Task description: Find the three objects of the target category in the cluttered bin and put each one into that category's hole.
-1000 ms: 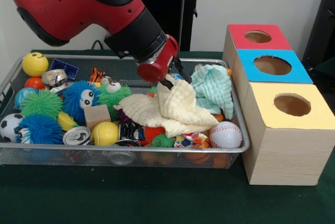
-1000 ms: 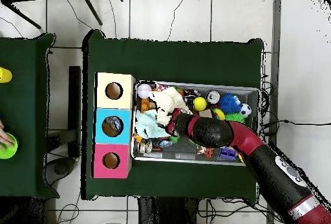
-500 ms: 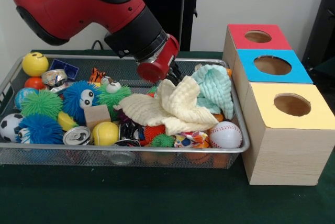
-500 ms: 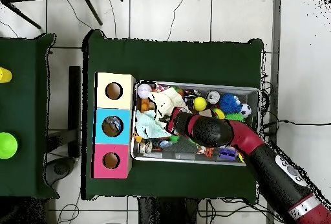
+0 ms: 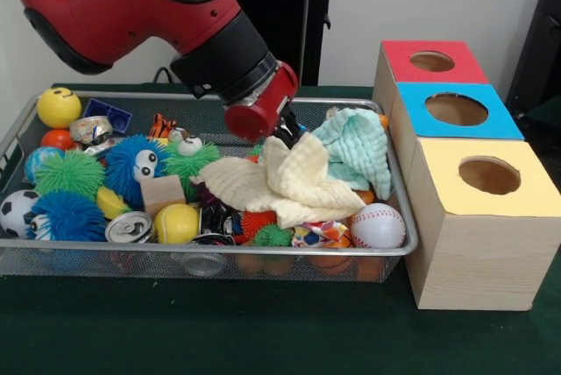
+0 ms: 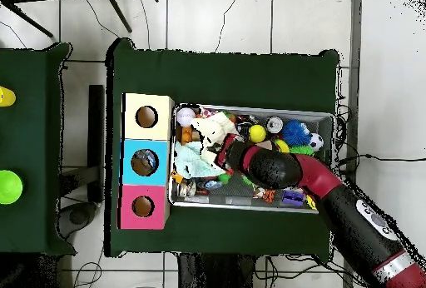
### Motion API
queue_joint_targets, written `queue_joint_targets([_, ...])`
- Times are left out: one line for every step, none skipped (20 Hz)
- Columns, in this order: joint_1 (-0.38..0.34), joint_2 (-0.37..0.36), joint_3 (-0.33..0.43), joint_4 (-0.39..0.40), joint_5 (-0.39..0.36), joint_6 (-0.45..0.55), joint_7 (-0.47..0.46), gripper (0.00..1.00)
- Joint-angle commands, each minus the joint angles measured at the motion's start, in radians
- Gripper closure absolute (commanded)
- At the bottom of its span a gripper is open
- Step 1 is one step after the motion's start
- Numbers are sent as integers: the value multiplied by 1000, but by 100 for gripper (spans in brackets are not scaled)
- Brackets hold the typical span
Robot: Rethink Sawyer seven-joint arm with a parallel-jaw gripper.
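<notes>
Right now the gripper [image 5: 289,132] sits low over the middle of the bin [image 5: 105,257], its dark tips at the raised fold of the cream cloth [image 5: 294,180]. Whether those tips are clamped on the cloth or merely touching it cannot be told from either view; the red wrist hides most of them.

The cream cloth lies spread across the bin's centre, one corner peaked up under the gripper. Just beside it, toward the boxes, a mint cloth [image 5: 358,147] is heaped against the bin's end wall. A baseball [image 5: 378,225] rests at the front corner below the mint cloth, touching the cream cloth's edge.

Other clutter fills the other half of the bin: a blue fuzzy ball with eyes [image 5: 136,165], a green fuzzy ball [image 5: 68,172], a yellow ball [image 5: 176,223], a wooden block [image 5: 162,193], a can [image 5: 129,228], a soccer ball [image 5: 17,211] and a smiley ball [image 5: 59,106] in the far corner.

Beside the bin stand three boxes in a row, each with a round hole on top: yellow box [image 5: 478,217] nearest the camera, blue box [image 5: 454,112] in the middle, red box [image 5: 429,61] farthest.

From overhead, the arm [image 6: 333,201] reaches in diagonally, its end over the cloths.
</notes>
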Motion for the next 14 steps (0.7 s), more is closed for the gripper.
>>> queue_joint_targets([11,-144,-14,-148,-100,27,-49,100])
queue_joint_targets([28,-189,-39,-168,-104,63,-40,100])
queue_joint_targets([33,-206,-46,-178,-109,78,-44,100])
queue_joint_targets([52,-239,-69,-199,-130,102,-51,100])
queue_joint_targets([62,-254,-79,-213,-144,113,-60,100])
queue_joint_targets([71,-270,-89,-226,-159,124,-69,100])
queue_joint_targets([72,-276,-88,-233,-164,133,-81,100])
queue_joint_targets([79,-290,-94,-246,-163,156,-86,100])
queue_joint_targets([82,-296,-96,-254,-158,170,-86,100])
queue_joint_targets([88,-305,-102,-264,-159,181,-81,100])
queue_joint_targets([94,-313,-108,-274,-160,191,-76,100])
queue_joint_targets([98,-313,-110,-285,-167,193,-81,100])
queue_joint_targets([98,-311,-109,-289,-171,191,-83,100])
queue_joint_targets([99,-310,-109,-293,-176,183,-82,100])
